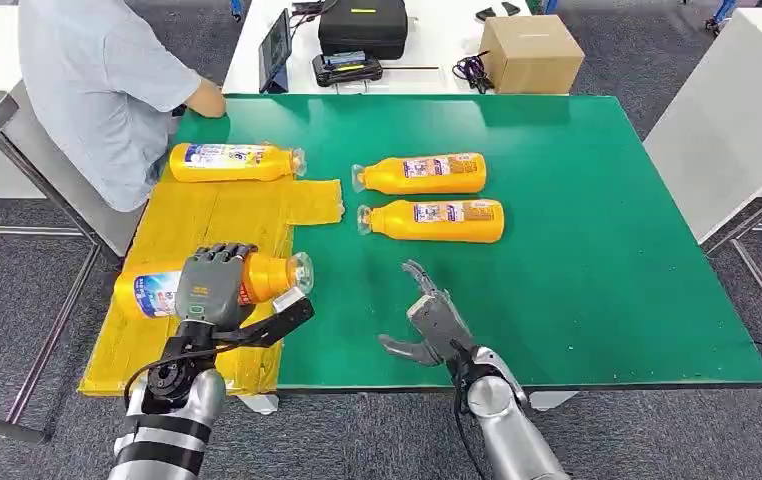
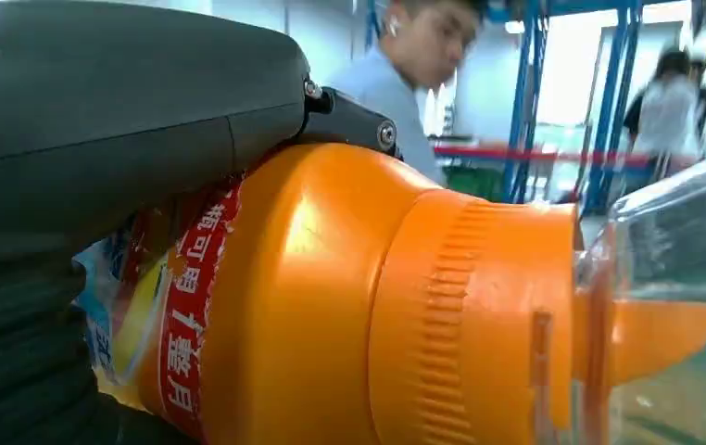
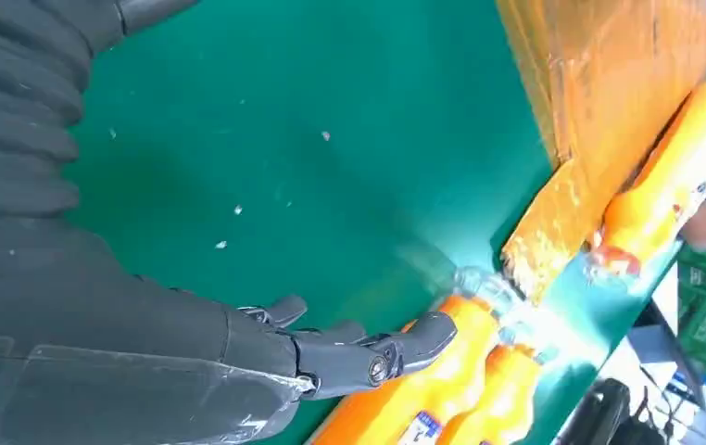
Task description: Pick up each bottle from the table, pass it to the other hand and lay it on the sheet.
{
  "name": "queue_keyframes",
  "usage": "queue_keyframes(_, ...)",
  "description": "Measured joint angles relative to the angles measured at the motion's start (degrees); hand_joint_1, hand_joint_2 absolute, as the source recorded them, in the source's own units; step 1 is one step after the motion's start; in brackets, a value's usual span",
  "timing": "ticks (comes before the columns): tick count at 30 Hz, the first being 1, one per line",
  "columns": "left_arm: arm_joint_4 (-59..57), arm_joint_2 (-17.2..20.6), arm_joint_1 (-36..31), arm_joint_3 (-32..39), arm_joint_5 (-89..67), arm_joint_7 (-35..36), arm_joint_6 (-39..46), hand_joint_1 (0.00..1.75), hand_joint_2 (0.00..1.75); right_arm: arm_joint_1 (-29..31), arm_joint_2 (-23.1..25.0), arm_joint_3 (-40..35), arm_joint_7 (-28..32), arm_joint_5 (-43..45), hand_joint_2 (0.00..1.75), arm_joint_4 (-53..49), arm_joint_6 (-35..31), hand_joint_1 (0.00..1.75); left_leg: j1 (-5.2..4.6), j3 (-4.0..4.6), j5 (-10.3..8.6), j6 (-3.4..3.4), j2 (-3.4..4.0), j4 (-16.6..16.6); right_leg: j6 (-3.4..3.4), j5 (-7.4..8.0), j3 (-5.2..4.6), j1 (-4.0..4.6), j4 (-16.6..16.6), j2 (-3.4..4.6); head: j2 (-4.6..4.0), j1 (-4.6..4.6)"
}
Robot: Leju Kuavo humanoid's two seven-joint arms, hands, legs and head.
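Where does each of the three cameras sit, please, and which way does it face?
Head view: high on the body, looking down at the green table; both arms show.
Left wrist view: behind the left robot hand, facing its held orange bottle.
Right wrist view: behind the open right robot hand, facing the table.
Shared: head and right wrist views show the yellow sheet.

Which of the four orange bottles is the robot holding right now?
The bottle at the near end of the yellow sheet, gripped by the left hand. The other three lie untouched, one by the person and two on the green mat.
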State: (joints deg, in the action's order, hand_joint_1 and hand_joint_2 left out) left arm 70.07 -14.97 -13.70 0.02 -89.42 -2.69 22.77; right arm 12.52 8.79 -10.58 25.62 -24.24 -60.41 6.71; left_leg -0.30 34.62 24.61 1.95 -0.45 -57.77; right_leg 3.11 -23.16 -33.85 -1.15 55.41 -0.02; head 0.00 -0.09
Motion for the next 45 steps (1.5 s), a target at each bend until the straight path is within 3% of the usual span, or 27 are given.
queue_keyframes(11, -13.6, 3.2, -4.7, -1.8, -0.6, 0.8, -2.0, 1.71, 1.75, -0.5, -0.4, 1.8, 1.8, 0.7, 1.75, 0.4, 0.0, 0.00, -0.01, 0.04, 0.01, 0.00, -0.03, 0.0, 0.00, 0.00, -0.02, 0.00, 0.0, -0.01, 0.00, 0.00)
queue_keyframes(12, -14.2, 3.3, -5.0, -1.8, -0.4, 0.3, -2.1, 1.54, 1.75, -0.5, -0.4, 1.9, 1.8, 0.7, 1.75, 0.4, 0.1, 0.00, -0.01, 0.04, 0.01, 0.00, -0.02, 0.0, 0.00, 0.00, -0.02, 0.00, 0.0, -0.01, 0.00, -0.02)
queue_keyframes(14, -15.9, 3.6, -5.6, -1.8, 1.2, -1.8, -2.1, 1.40, 1.75, -0.5, -0.4, 1.9, 1.9, 0.7, 1.75, 0.7, 0.1, 0.00, 0.00, 0.03, 0.00, 0.00, -0.02, 0.0, 0.00, 0.00, -0.02, 0.00, 0.0, -0.01, 0.00, 0.00)
queue_keyframes(16, -17.7, 3.8, -6.1, -1.8, 2.7, -3.9, -1.8, 0.31, 1.75, -0.5, -0.5, 1.9, 2.0, 0.7, 1.75, 0.9, 0.0, 0.00, 0.00, 0.03, 0.00, 0.00, -0.02, 0.0, 0.00, 0.00, -0.01, 0.00, 0.0, -0.01, 0.00, -0.02)
queue_keyframes(17, -18.5, 3.9, -6.5, -1.8, 2.9, -4.5, -1.6, 0.10, 1.75, -0.4, -0.6, 1.9, 2.1, 0.7, 1.75, 1.0, 0.0, 0.00, 0.00, 0.03, 0.00, 0.00, -0.04, 0.0, 0.00, 0.00, 0.00, -0.01, 0.0, -0.01, 0.00, 0.00)
queue_keyframes(21, -21.9, 4.4, -7.9, -2.0, 3.7, -6.3, -0.5, 0.10, 1.75, -0.2, -1.0, 2.0, 2.5, 1.0, 1.75, 1.7, 0.0, 0.00, -0.01, 0.02, 0.00, 0.00, -0.05, 0.0, 0.00, 0.00, 0.02, -0.01, 0.0, -0.02, 0.00, 0.00)
queue_keyframes(22, -22.6, 4.5, -8.1, -2.3, 3.6, -6.3, -0.4, 0.00, 1.75, -0.1, -1.0, 2.0, 2.6, 1.0, 1.75, 1.8, 0.0, 0.00, -0.01, 0.01, 0.00, 0.00, -0.04, 0.0, 0.00, 0.00, 0.03, -0.01, 0.0, -0.01, 0.00, -0.02)
queue_keyframes(33, -29.1, 4.8, -11.8, -3.4, 3.0, -4.5, -3.7, 0.00, 1.75, 1.5, -1.2, 2.0, 3.1, 1.1, 1.75, 3.9, -0.3, 0.00, -0.01, -0.29, 0.00, 0.01, -0.14, 0.0, -0.02, -0.02, 0.41, -0.01, 0.0, -0.08, 0.00, -0.02)
queue_keyframes(45, -32.2, 4.6, -13.2, -3.8, 1.7, -3.3, -1.1, 0.00, 1.75, 2.5, -1.3, 3.2, 3.5, 0.6, 1.75, 5.6, -1.6, 0.00, -0.01, -0.71, -0.15, -0.02, -0.13, 0.0, -0.02, 0.03, 0.77, -0.01, 0.0, -0.06, 0.00, 0.00)
